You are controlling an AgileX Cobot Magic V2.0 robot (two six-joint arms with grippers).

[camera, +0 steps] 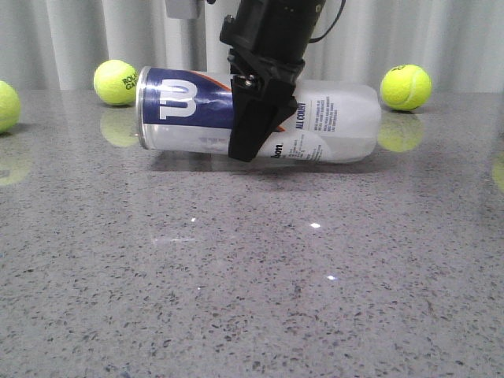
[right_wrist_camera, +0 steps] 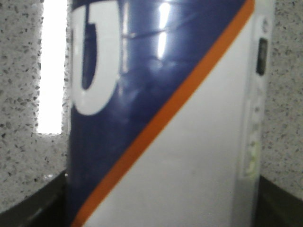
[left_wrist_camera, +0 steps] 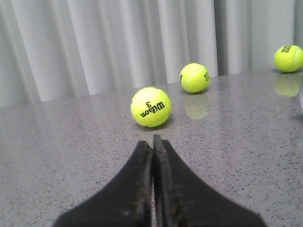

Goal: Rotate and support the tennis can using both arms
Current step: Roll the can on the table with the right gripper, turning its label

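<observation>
The tennis can (camera: 339, 118) is held on its side with its left end raised off the grey speckled table (camera: 252, 299), its metal rim (camera: 142, 110) to the left. My right gripper (camera: 250, 146) comes down from above and is shut across the can's middle, with one dark finger in front and the other hidden behind. In the right wrist view the navy and white label with the orange stripe (right_wrist_camera: 156, 132) fills the space between my right gripper's (right_wrist_camera: 161, 208) fingers. My left gripper (left_wrist_camera: 153, 142) is shut on nothing, low over the table. It does not show in the front view.
Tennis balls lie behind the can at left (camera: 116, 82) and right (camera: 405, 87), and one at the far left edge (camera: 6, 105). Ahead of the left gripper are three balls (left_wrist_camera: 151, 107) (left_wrist_camera: 194, 77) (left_wrist_camera: 288, 58). A pale curtain (camera: 71, 39) hangs behind the table.
</observation>
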